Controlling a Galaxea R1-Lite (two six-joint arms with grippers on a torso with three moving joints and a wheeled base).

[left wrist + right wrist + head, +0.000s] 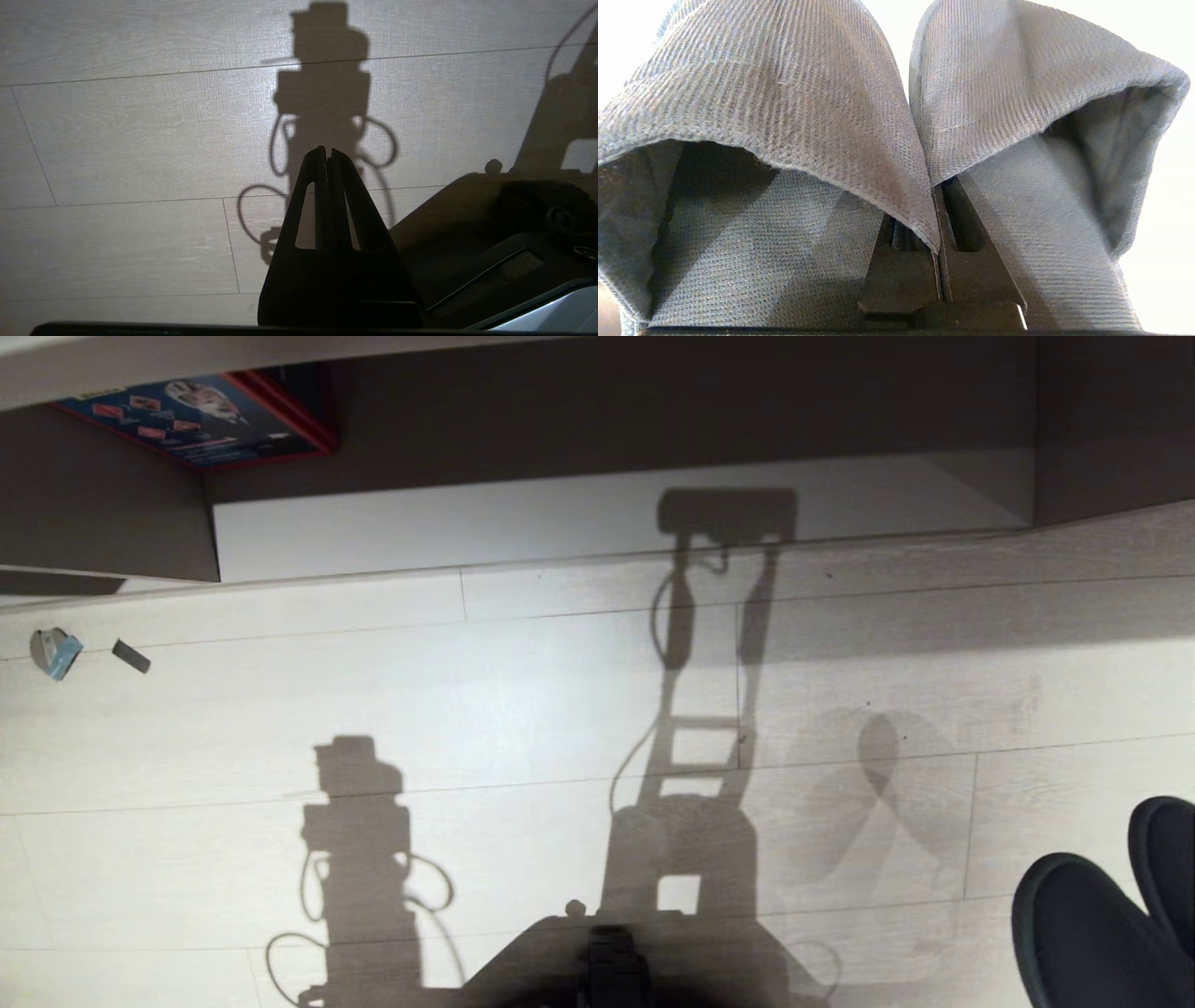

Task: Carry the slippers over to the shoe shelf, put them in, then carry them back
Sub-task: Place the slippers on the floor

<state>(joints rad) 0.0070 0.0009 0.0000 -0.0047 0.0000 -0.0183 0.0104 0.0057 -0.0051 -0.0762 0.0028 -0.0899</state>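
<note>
Your right claw (937, 219) is clamped tight on the slippers (896, 140), its two black fingers pressed together with the inner edges of both fabric bands pinched between them. In the right wrist view the pair fills almost everything: two grey woven toe bands side by side, touching along the middle, each arching open over its sole. In the head view you see the same slippers (1106, 915) as dark rounded shapes at the lower right corner, held above the pale wood-plank floor (523, 709) and partly cut off by the edge of the view; the claw itself is hidden there.

Your left claw (328, 151) hangs over bare floor with nothing in it, its fingertips drawn together with only a hairline slit between them. Its shadow and looping cable shadows fall on the planks just beyond it, and part of your robot's dark base (514, 242) sits beside it.

Ahead of you in the head view stands the shoe shelf (607, 439): a taupe top board, a dark recess, a pale base board (560, 523), and an upright panel (103, 513) at the left. A red-edged box with printed pictures (201, 420) lies in the compartment at the upper left. Two small scraps (56, 653), one grey-blue and one dark, lie on the floor at the left, well apart from the slippers.
</note>
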